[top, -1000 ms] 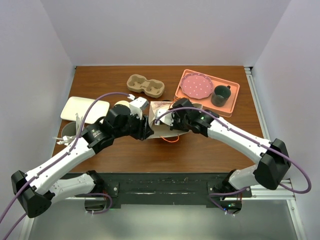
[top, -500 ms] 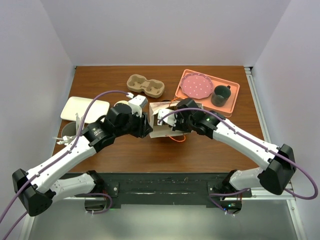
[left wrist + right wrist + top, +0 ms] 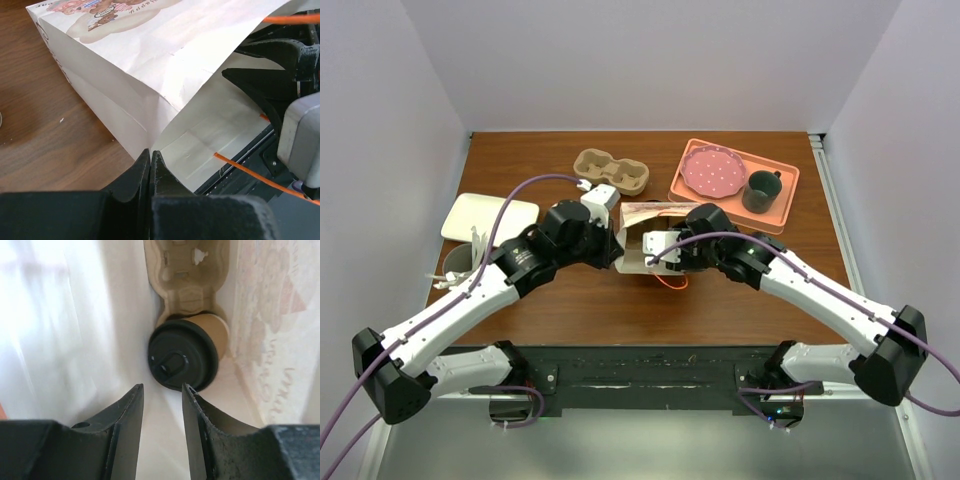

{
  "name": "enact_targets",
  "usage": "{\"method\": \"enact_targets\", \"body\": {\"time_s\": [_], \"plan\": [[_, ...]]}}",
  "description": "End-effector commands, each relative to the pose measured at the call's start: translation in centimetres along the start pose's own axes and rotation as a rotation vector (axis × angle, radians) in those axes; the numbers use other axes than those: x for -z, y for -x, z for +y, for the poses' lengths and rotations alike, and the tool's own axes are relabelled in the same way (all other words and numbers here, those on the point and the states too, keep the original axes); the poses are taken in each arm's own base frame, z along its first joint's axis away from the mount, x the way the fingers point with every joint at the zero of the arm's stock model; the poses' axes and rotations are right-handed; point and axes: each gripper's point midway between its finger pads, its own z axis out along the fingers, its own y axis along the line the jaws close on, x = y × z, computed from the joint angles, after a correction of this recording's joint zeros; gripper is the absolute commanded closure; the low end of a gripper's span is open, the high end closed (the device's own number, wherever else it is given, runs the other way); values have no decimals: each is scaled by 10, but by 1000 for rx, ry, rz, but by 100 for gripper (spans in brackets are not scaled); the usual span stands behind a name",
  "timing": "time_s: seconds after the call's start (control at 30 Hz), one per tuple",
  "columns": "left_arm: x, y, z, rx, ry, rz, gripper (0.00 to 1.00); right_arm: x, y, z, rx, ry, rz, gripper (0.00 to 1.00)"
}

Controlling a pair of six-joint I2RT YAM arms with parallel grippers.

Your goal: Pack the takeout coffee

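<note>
the takeout coffee (image 3: 184, 359) is a small cup with pale tan sides and a round black lid with a raised square plug at its middle. it lies deep inside the white paper bag (image 3: 150, 65), lid toward the mouth, base at the near end of a pulp carrier (image 3: 184, 280) in the bag. the bag stands upright on the desk (image 3: 35, 125). our right claw (image 3: 161, 388) is in the bag's mouth, jaws parted and empty, just short of the lid. our left claw (image 3: 150, 156) is closed, pinching the bag's left rim. since a second ago, our left arm (image 3: 470, 300) has swung farther up the desk and our right arm (image 3: 820, 295) has drawn its elbow toward the near right.
</note>
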Motion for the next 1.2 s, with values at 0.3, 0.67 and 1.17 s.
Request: {"method": "enact_targets", "body": {"time_s": [0.3,0.67,1.17], "plan": [[13,17,-23,5,-128,-104,100,-10,6,-9,206,-49,-65,34],[19,16,-30,-30,-187,-135,100,-14,11,-12,211,-59,-95,50],[28,12,-31,-66,-219,-165,100,-15,8,-11,203,5,-83,40]]}}
